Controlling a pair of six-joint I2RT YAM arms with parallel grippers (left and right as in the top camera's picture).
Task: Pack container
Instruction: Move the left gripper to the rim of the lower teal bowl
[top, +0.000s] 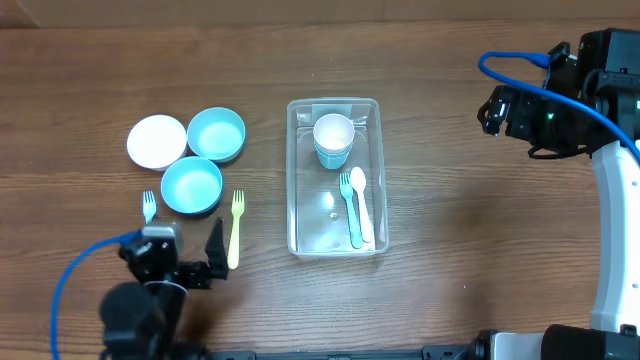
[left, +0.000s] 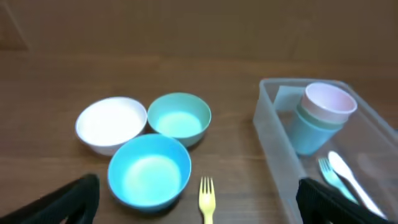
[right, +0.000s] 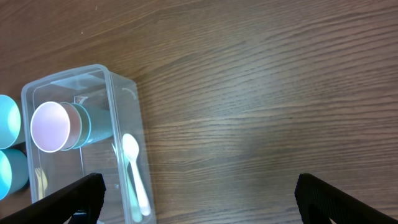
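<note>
The container (top: 312, 225) stands near the middle of the table (top: 450, 220), with its long side running away from the robot. Inside it, at the far end, three cups (top: 333, 138) sit one in the other, a pale one on top of a teal one and a blue one. Closer to the robot, a teal fork (top: 349, 205) and a white spoon (top: 361, 205) lie side by side along the right wall.

To the left of the container there are three bowls close together: a white bowl (top: 157, 141), a teal bowl (top: 216, 134) and a blue bowl (top: 191, 186). A yellow fork (top: 236, 228) lies between the blue bowl and the container. A small blue fork (top: 149, 206) lies just beside the blue bowl, its handle hidden under the left arm.

The left gripper (left: 198, 186) is raised at the near left. Its fingers are spread wide and hold nothing; the yellow fork lies below them and the blue bowl is just ahead.

The right gripper (right: 196, 186) is well apart from the container, at the far right. Its fingers are also spread wide and empty, over bare wood.
</note>
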